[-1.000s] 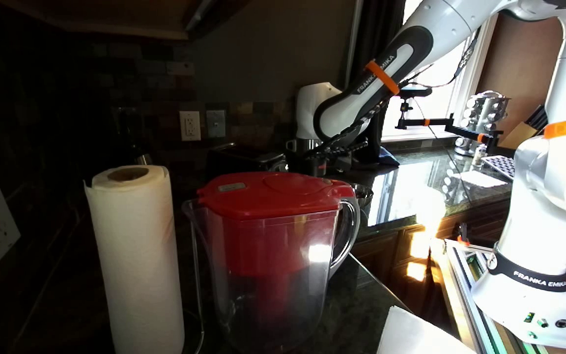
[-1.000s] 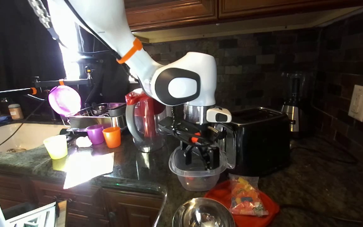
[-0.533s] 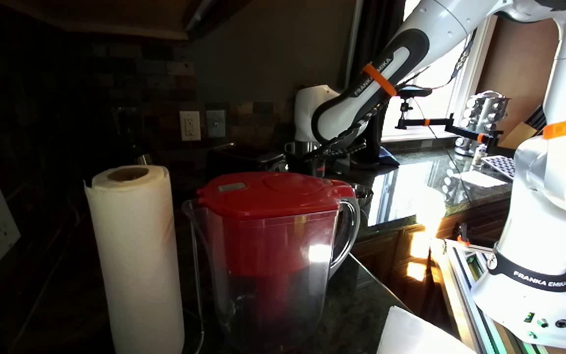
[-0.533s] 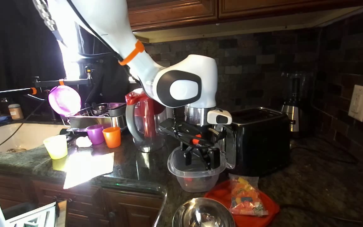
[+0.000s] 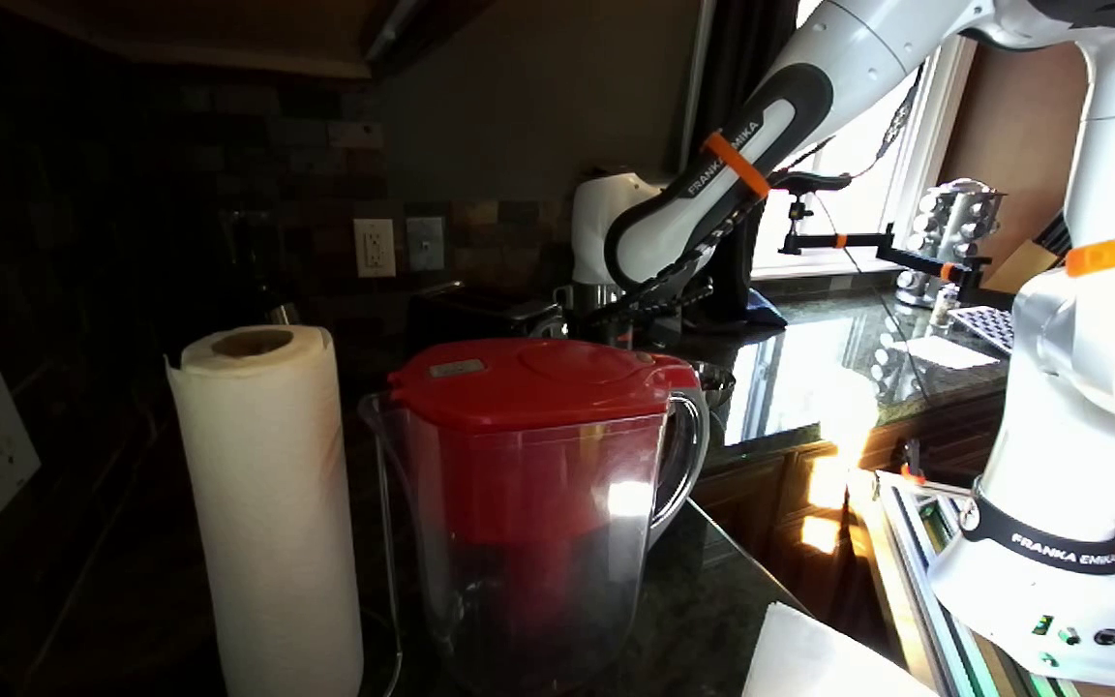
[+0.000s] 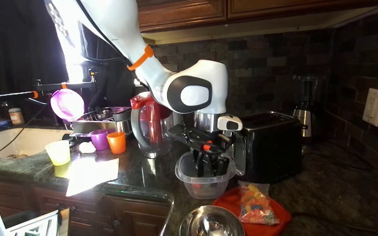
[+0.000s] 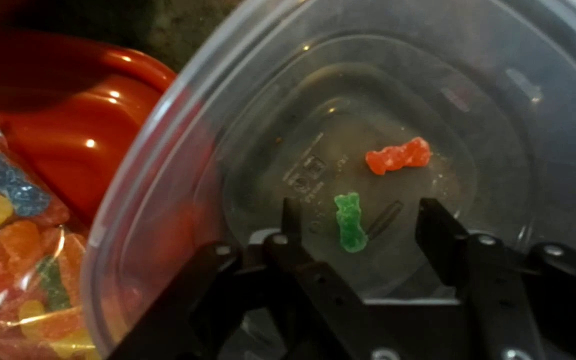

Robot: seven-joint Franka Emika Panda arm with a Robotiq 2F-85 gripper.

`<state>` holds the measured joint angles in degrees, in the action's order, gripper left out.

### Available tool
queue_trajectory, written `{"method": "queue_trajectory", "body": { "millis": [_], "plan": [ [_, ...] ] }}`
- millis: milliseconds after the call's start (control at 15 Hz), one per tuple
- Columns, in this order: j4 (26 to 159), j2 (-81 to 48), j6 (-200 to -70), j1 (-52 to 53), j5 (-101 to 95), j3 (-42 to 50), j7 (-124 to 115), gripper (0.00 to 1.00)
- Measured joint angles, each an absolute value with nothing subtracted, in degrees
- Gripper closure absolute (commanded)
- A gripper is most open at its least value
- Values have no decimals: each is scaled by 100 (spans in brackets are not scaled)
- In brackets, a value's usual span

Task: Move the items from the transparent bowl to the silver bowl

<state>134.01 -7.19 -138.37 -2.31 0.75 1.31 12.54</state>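
Clear plastic container [image 6: 208,191]: on the dark stone counter [image 6: 326,200]; its right and lower parts cut off in the wrist view. Visible contents:
– Green gummy candy [image 7: 351,222]: on the container floor, seen between the fingertips.
– Red gummy candy [image 7: 398,155]: also on the floor, farther from the fingertips. An exterior view gives only a red blur through the wall; whether it is this piece cannot be told.

Gripper [image 7: 361,215]: black, two-fingered, in the container's mouth. Jaws parted, a gap showing to either side of the green piece; height of the tips above the floor not readable. Finger ends dark and hard to separate in an exterior view.

Silver bowl [image 6: 192,223]: metal, near the container; lower part cut off by the frame edge, surface confused by reflections.

Red dish [image 6: 279,213]: just beside the container, contact unclear; partly covered by a bag of gummy candies [image 6: 258,206], which is cut off in the wrist view.

Filter pitcher [image 5: 528,484]: red-lidded, in both exterior views; in an exterior view it screens the space below the wrist.

Paper towel roll [image 5: 272,513]: bottom cut off.

Toaster [image 6: 271,147]: black, behind the container.

Blender [image 6: 304,111]: in deep shadow, details lost.
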Motion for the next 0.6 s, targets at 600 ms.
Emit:
{"method": "queue_trajectory", "body": {
  "millis": [600],
  "plan": [
    [13334, -814, -13848, -219, -66, 115, 1253, 45]
  ]
}}
